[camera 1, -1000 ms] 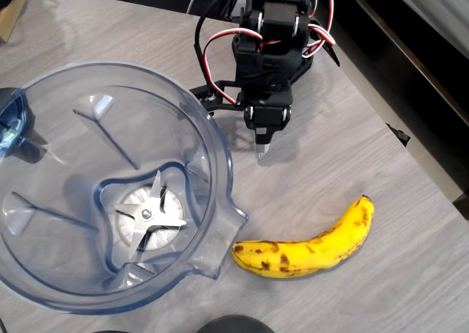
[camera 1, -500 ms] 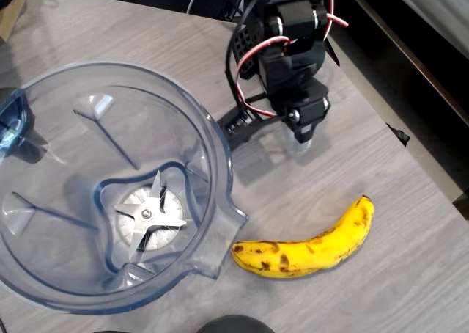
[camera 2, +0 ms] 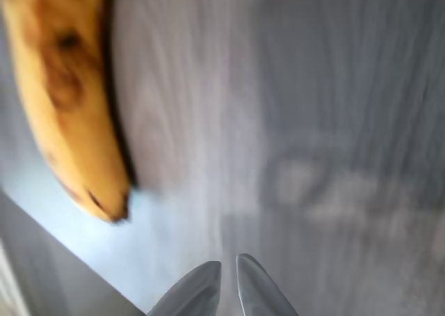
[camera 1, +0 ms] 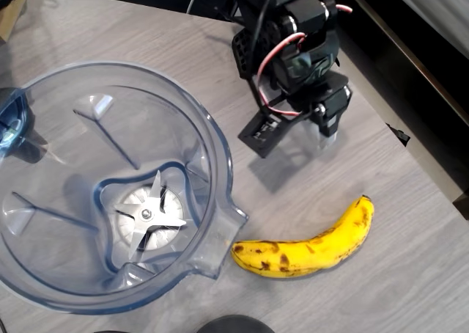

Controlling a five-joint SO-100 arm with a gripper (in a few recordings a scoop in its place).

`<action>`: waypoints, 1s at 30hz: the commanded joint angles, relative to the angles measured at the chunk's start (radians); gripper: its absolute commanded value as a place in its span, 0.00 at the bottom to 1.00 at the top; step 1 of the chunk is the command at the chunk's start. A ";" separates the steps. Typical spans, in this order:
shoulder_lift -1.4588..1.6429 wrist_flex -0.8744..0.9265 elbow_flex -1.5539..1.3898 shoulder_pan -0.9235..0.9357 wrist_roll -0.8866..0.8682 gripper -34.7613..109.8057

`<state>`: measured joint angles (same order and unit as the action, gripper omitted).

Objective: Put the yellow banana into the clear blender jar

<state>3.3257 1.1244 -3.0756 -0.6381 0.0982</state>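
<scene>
A grey wood-grain table [camera 1: 381,223] carries the scene, its far right edge running diagonally in the overhead view. The clear blender jar [camera 1: 44,127] fills the left half of that view, its pour spout at about 4 o'clock and a silver blade [camera 1: 150,217] at its bottom. The yellow banana [camera 1: 308,243] lies flat on the table just off the spout, touching nothing but the wood, its spotted curve rising toward 2 o'clock. The black arm [camera 1: 293,47] with red and white wires reaches in from 12 o'clock, and its gripper [camera 1: 329,131] hangs above bare table, apart from the banana, which lies at roughly 6 o'clock from it. In the blurred wrist view the fingertips [camera 2: 198,288] sit together, almost touching, holding nothing, with the banana at 10 o'clock.
</scene>
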 commanded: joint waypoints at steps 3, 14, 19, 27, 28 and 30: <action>-0.272 -0.141 0.242 0.078 -0.017 0.24; -1.370 -0.049 1.086 0.064 -0.104 0.31; -1.443 -0.109 1.120 0.107 -0.133 0.36; -1.689 -0.173 1.243 0.169 -0.146 0.40; -1.723 -0.169 1.266 0.169 -0.146 0.40; -1.773 -0.163 1.296 0.166 -0.146 0.40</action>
<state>1.6030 0.9587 -1.8469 -0.4786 -0.0368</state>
